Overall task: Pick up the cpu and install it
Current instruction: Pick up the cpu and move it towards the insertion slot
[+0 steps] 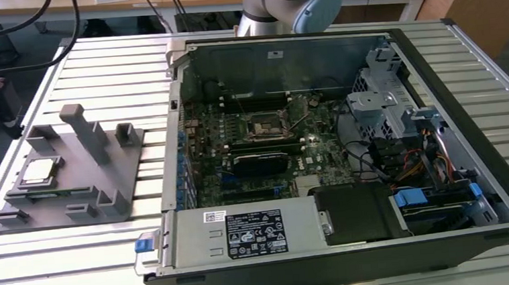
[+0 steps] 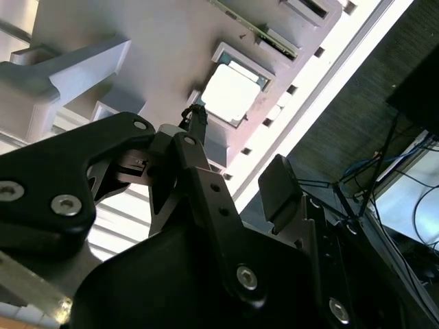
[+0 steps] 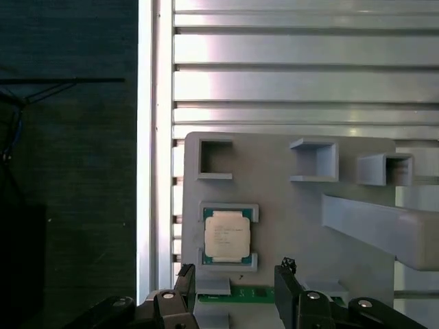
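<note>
The cpu (image 3: 227,235) is silvery-grey with a tan rim, its fixture tray (image 3: 295,212) grey, the gripper (image 3: 235,274) black.

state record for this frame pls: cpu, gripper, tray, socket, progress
cpu: lying flat in a recess of the fixture tray, untouched
gripper: open, over the tray, fingers apart beside the cpu
socket: on the motherboard in the open case, no cpu in it
progress: cpu not yet picked up

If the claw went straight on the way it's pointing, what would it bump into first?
Most likely the cpu, lying in its pocket on the grey tray. The open claw points toward it, but depth is hard to judge.
</note>
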